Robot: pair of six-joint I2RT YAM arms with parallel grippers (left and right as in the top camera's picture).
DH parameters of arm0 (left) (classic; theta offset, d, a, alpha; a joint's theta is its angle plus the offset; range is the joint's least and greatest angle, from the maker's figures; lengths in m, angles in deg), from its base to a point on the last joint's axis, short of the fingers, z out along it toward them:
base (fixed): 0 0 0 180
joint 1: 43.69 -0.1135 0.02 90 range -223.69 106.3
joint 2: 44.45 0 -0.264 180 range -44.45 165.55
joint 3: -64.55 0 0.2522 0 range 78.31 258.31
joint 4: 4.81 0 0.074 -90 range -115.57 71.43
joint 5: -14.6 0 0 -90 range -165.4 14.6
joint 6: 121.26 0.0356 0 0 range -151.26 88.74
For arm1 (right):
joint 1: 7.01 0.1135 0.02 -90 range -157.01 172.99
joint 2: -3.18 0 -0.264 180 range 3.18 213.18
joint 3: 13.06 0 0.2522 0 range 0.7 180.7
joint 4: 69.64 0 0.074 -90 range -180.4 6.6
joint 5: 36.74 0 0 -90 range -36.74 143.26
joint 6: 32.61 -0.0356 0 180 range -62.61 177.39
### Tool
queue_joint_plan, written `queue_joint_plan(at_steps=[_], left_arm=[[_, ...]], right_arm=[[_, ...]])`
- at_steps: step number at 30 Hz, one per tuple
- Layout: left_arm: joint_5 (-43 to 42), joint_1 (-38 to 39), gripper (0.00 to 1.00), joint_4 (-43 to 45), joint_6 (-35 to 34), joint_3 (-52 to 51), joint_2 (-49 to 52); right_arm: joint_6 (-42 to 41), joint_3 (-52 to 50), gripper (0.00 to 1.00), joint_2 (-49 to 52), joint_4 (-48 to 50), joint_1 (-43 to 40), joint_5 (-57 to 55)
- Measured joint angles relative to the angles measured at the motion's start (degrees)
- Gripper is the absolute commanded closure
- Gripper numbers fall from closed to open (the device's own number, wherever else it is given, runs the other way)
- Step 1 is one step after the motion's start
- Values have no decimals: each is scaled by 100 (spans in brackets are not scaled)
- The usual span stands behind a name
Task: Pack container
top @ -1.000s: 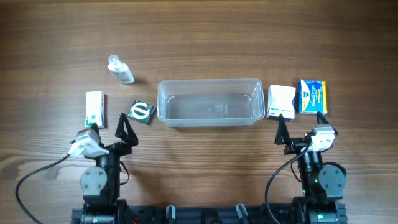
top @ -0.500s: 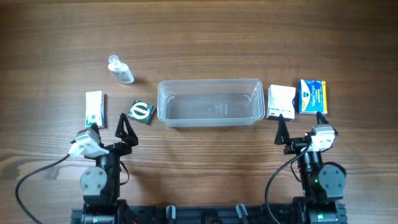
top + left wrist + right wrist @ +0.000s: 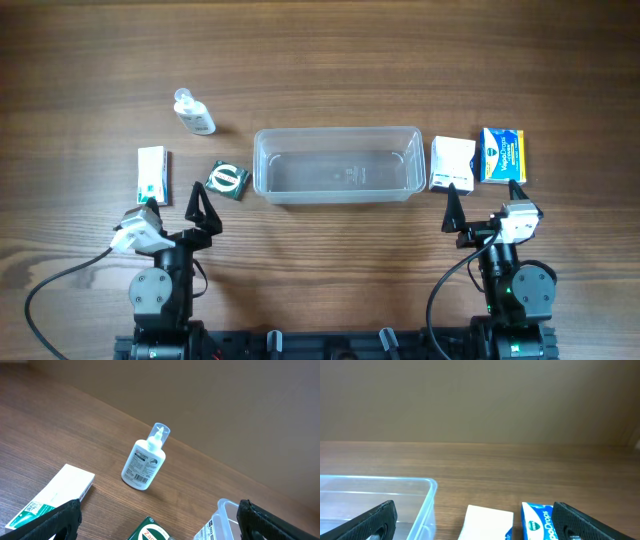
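Gaping wide and empty, left gripper [image 3: 174,195], right gripper [image 3: 483,190]; container [image 3: 260,165] whole overhead only, seemingly bare.

place: robot lab bench | evidence: wood-grain table [image 3: 320,60]; left arm [image 3: 158,285], right arm [image 3: 515,285]; cables [image 3: 60,280]; bare beige wall [image 3: 480,400]

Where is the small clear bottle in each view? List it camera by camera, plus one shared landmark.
Overhead: small clear bottle upper left, left of the container.
Left wrist: picture centre, cap pointing away.
Right wrist: not in it.
Shared landmark: the container, lower right in left wrist, lower left in right wrist.
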Motion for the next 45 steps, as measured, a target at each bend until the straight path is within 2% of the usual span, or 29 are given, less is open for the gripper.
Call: queue_joint_plan(at_steps=[3, 8, 11, 13, 16, 18, 23, 28, 35, 42, 45], left_arm=[[0, 0, 0, 0, 0, 0, 0], [0, 0, 0, 0, 0, 0, 0], [0, 0, 0, 0, 0, 0, 0], [0, 0, 0, 0, 0, 0, 0], [0, 0, 0, 0, 0, 0, 0], [0, 0, 0, 0, 0, 0, 0], [-20, 0, 0, -4, 0, 0, 11], [-20, 0, 0, -2, 0, 0, 22], [-20, 0, 0, -4, 0, 0, 22], [-20, 0, 0, -4, 0, 0, 22], [-20, 0, 0, -4, 0, 0, 22]], right_arm=[[-428, 0, 0, 4, 61, 0, 181], [-1869, 9, 0, 11, 107, 0, 970], [-2238, 116, 0, 26, 52, 0, 1390], [-2365, 446, 0, 116, -17, 0, 1558], [-2347, 1528, 0, 505, -619, 0, 1569], [-2177, 2413, 0, 966, -1320, 0, 1499], [-1657, 4562, 0, 2940, -3300, 0, 960], [-1473, 5987, 0, 5093, -4273, -2, 501], [-1327, 6378, 0, 7193, -4214, -74, 479], [-1329, 6384, 0, 8738, -4325, -415, 313], [-1276, 6387, 0, 9108, -4367, -420, 310]])
